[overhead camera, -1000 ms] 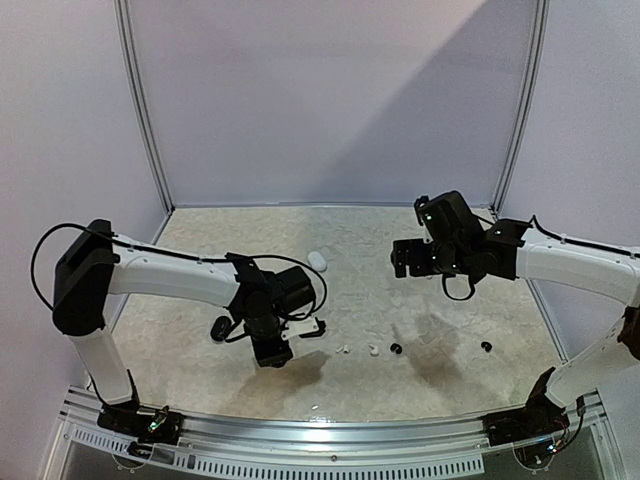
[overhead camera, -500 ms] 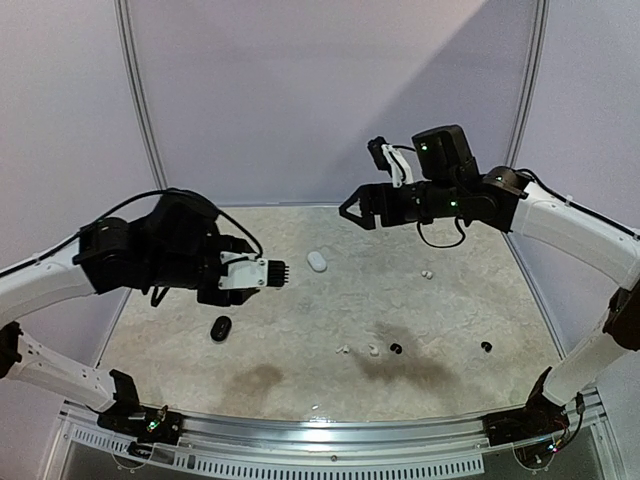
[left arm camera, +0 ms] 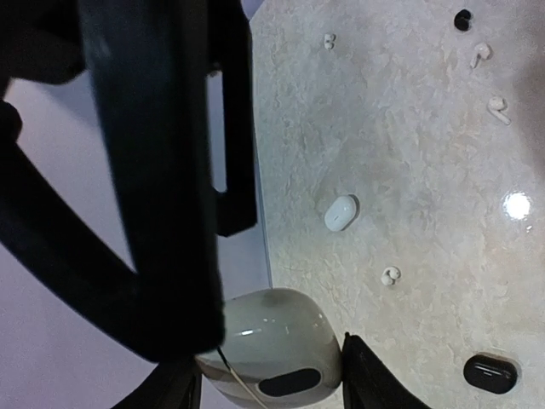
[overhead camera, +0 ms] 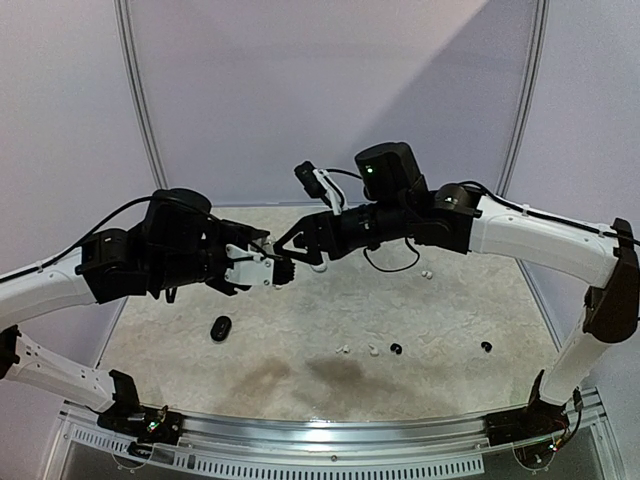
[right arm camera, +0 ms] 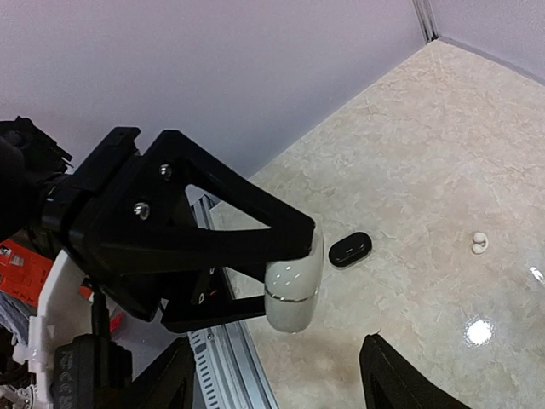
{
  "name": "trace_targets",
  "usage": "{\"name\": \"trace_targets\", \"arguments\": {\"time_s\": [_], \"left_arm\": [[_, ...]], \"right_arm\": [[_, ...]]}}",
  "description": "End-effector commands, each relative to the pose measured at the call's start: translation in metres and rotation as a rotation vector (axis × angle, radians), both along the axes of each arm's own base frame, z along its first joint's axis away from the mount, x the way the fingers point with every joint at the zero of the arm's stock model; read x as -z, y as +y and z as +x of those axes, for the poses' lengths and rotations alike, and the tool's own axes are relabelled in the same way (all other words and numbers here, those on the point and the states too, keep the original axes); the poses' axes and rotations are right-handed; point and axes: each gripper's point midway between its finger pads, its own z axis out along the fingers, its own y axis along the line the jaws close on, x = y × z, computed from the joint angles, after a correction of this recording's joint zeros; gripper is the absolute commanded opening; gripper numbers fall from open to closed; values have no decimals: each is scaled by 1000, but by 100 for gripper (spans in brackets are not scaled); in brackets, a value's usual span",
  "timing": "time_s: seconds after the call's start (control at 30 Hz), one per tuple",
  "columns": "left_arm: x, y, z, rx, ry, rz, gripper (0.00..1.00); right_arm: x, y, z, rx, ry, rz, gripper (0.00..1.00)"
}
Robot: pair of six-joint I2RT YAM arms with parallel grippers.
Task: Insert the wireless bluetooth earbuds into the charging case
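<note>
My left gripper is raised above the table, shut on a white charging case, whose lid seam shows in the right wrist view. My right gripper has reached across to it and stands open. Its fingers lie on either side just short of the case, touching nothing. Earbuds lie loose on the table: two white ones, a black one, another black one and a white one.
A black case lies shut on the left of the table. A second white case lies near the back, under my right gripper in the top view. The walls of the enclosure stand close behind both arms.
My left gripper lifted from the table with the white case, almost straight up. My right arm swung left to meet it, its jaws narrowing a little.
</note>
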Motion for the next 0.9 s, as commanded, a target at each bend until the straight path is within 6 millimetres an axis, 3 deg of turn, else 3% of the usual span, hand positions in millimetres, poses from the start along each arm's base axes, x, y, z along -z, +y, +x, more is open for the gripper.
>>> {"name": "trace_targets", "arguments": {"time_s": [0.0, 0.2, 0.47, 0.57, 0.6, 0.63, 0.73, 0.77, 0.87], "left_arm": [[-5, -6, -4, 29, -34, -5, 7], [-3, -6, -5, 27, -22, -12, 6], [-4, -7, -4, 22, -20, -19, 6], [-5, -6, -3, 11, -16, -28, 8], [-6, -6, -4, 7, -12, -35, 16], [-6, -5, -4, -1, -6, -42, 32], [-11, -1, -6, -37, 50, -111, 93], [-13, 2, -9, -56, 100, -155, 99], [-21, 10, -24, -91, 329, -326, 99]], "right_arm": [[8, 17, 8, -7, 50, 12, 65], [8, 33, 13, -26, 64, 39, 54], [15, 40, 10, -60, 87, 29, 7], [17, 40, 8, -72, 93, 21, 0], [16, 40, 7, -74, 90, 20, 0], [17, 38, 8, -73, 86, 16, 0], [10, 33, 7, -66, 53, 13, 0], [6, 30, 8, -67, 25, 14, 0], [-11, 19, 6, -70, -69, 26, 0]]}}
